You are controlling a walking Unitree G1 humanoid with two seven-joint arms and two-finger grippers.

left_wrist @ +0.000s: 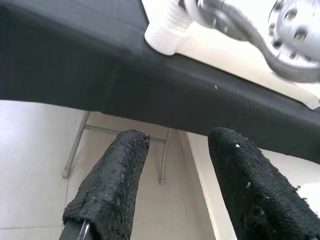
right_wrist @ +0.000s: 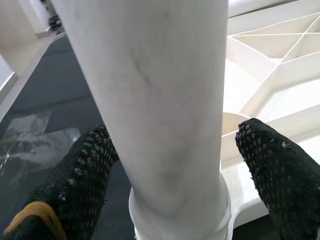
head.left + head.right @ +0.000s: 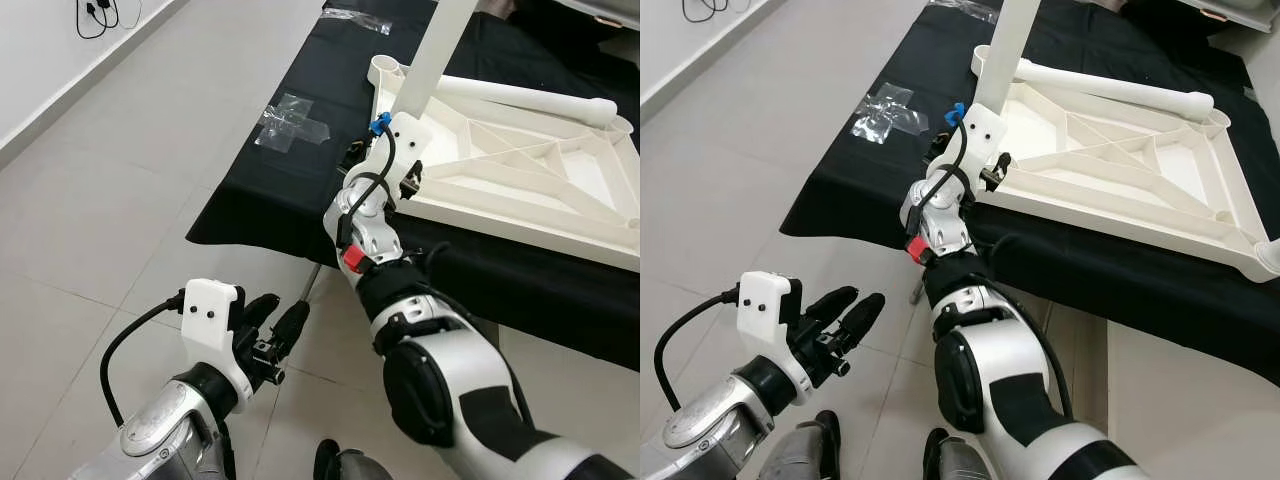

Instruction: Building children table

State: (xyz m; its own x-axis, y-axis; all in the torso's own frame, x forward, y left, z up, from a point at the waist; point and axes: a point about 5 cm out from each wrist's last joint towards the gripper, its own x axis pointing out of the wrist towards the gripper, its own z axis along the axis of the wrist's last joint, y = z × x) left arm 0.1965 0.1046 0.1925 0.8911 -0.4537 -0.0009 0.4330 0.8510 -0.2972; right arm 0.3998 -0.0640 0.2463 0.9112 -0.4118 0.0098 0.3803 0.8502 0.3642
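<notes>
The white children's table top [image 3: 520, 170] lies upside down on a black-clothed table [image 3: 260, 200], ribs facing up. One white leg [image 3: 430, 55] stands upright in the near-left corner socket [image 2: 180, 215]. A second leg [image 3: 520, 97] lies along the top's far edge. My right gripper [image 2: 175, 132] is at that corner, open, with one finger [image 2: 80, 180] against the upright leg [image 2: 160, 100] and the other finger [image 2: 280, 175] a little apart from it. My left gripper [image 3: 280, 320] is held at table height over the floor in front of the table, open and holding nothing.
Clear tape is stuck on the cloth left of the table top, more [image 3: 360, 18] at the far end. The black cloth hangs over thin metal table legs [image 1: 75, 150]. Grey tiled floor [image 3: 120, 180] spreads to the left; a cable [image 3: 95, 15] hangs on the wall.
</notes>
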